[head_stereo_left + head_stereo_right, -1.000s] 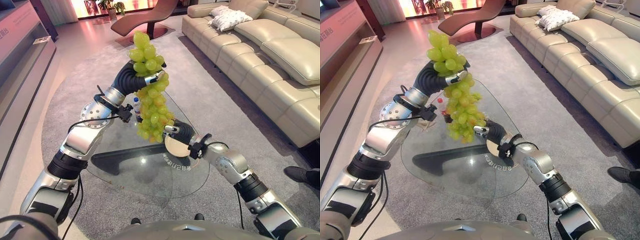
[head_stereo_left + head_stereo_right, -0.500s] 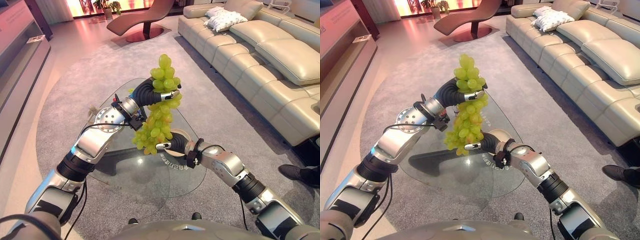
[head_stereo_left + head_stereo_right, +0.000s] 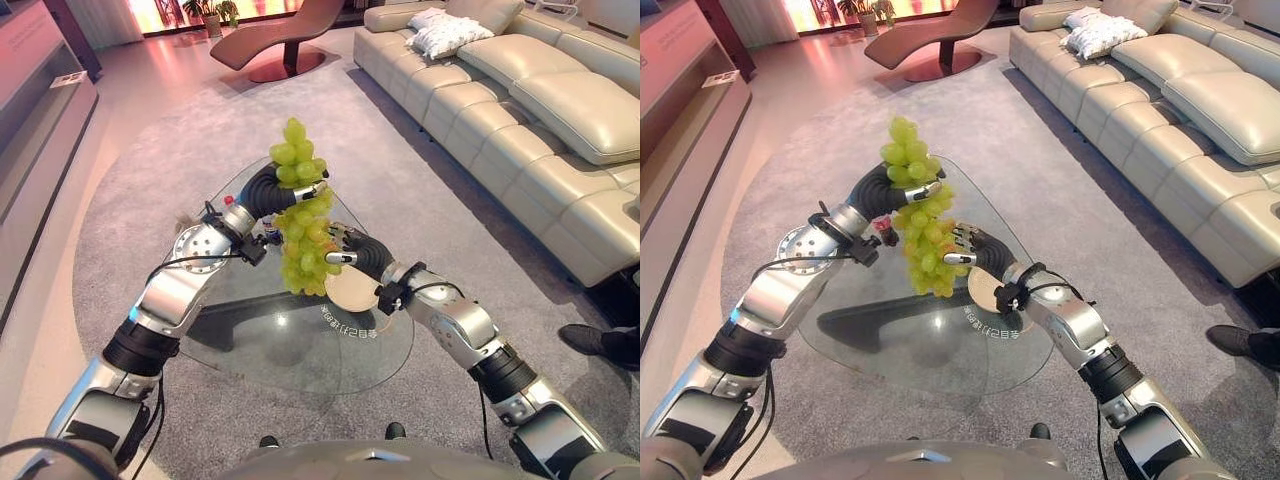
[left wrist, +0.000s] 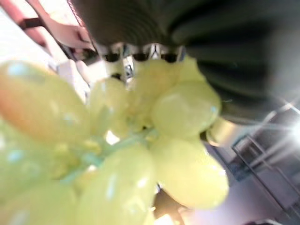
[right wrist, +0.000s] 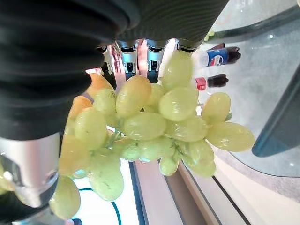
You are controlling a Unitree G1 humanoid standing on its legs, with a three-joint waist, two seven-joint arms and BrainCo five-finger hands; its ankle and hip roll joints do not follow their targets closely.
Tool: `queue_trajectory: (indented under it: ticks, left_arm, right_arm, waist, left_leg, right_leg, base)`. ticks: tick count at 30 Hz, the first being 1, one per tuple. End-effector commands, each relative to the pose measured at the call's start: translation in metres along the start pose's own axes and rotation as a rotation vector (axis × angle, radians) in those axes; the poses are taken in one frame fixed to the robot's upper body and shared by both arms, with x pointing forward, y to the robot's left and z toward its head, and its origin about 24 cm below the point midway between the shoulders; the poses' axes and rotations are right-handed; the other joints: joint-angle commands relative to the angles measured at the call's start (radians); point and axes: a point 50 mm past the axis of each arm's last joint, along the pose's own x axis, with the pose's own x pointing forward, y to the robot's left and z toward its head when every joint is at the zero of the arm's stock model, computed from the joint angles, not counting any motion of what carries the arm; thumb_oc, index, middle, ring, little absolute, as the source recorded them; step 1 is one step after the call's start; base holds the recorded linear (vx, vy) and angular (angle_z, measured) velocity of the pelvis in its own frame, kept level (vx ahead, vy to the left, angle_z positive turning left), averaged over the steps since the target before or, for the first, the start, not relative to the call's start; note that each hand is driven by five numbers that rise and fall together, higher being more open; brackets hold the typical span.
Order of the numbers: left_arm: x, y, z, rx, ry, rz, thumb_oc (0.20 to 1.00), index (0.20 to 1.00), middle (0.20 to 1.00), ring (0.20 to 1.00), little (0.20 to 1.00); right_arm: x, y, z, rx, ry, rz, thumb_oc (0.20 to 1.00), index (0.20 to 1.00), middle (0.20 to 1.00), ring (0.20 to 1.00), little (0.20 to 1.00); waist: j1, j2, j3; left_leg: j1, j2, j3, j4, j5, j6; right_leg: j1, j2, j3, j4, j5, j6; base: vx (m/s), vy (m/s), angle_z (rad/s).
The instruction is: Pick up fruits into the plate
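Plate (image 3: 350, 290) sits on glass table (image 3: 300, 345). Right hand (image 3: 352, 250) well above it, fingers spread, cupping lower grapes (image 3: 305, 245). Left hand (image 3: 283, 187) curled round bunch near its top, holding it up. Step: handing bunch from left hand to right. Next: close right hand on bunch, then let go with left

A rounded triangular glass tabletop (image 3: 290, 345) on a dark base stands on a grey round rug (image 3: 150, 170). On the glass lies a round pale plate (image 3: 985, 290), and farther back stand small bottles (image 5: 218, 56), one red-capped.
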Motion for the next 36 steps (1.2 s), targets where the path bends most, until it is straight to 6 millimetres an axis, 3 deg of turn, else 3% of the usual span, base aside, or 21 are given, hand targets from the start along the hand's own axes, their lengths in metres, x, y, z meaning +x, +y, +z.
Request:
queue_trajectory:
  ticks: [1,8,22,31,36]
  left_arm:
    - [0.005,0.028,0.029,0.091,-0.141,0.11,0.2,0.2,0.2,0.2,0.2]
    - [0.002,0.025,0.025,0.065,-0.149,0.113,0.2,0.2,0.2,0.2,0.2]
    - [0.028,-0.008,0.041,0.02,-0.231,-0.01,0.2,0.2,0.2,0.2,0.2]
    - [0.044,-0.031,0.048,-0.017,-0.243,-0.101,0.2,0.2,0.2,0.2,0.2]
    - [0.048,-0.042,0.042,-0.055,-0.208,-0.124,0.2,0.2,0.2,0.2,0.2]
  right_arm:
    - [0.003,0.011,0.049,-0.003,-0.276,0.004,1.0,1.0,1.0,1.0,1.0]
    - [0.006,0.026,0.052,0.118,-0.293,0.1,1.0,1.0,1.0,1.0,1.0]
    - [0.015,0.1,0.055,0.415,-0.184,0.566,1.0,1.0,1.0,1.0,1.0]
    - [0.024,0.125,0.056,0.473,-0.125,0.65,1.0,1.0,1.0,1.0,1.0]
    - [0.027,0.132,0.059,0.483,-0.14,0.667,1.0,1.0,1.0,1.0,1.0]
  waist:
    - [0.009,-0.031,-0.01]
    - [0.01,-0.026,-0.007]
    - [0.006,-0.039,-0.017]
    - [0.001,-0.043,-0.023]
    - [0.001,-0.045,-0.024]
  left_leg:
    - [0.006,-0.002,-0.001,0.03,-0.102,0.014]
    - [0.001,0.001,0.002,0.033,-0.097,0.011]
    - [0.0,0.006,-0.009,0.032,-0.094,0.012]
    - [0.0,0.003,-0.009,0.029,-0.093,0.016]
    - [0.001,0.0,-0.008,0.029,-0.095,0.019]
  right_leg:
    - [0.056,-0.07,-0.068,0.03,-0.07,0.039]
    - [0.051,-0.068,-0.07,0.033,-0.07,0.036]
    - [0.053,-0.049,-0.051,0.041,-0.084,0.026]
    - [0.048,-0.047,-0.04,0.042,-0.082,0.026]
    - [0.047,-0.048,-0.039,0.041,-0.08,0.026]
  base:
    - [0.0,0.0,0.0]
    - [-0.01,0.004,-0.01]
    - [0.0,-0.001,0.0]
    - [0.0,0.0,0.0]
    - [0.0,0.0,0.0]
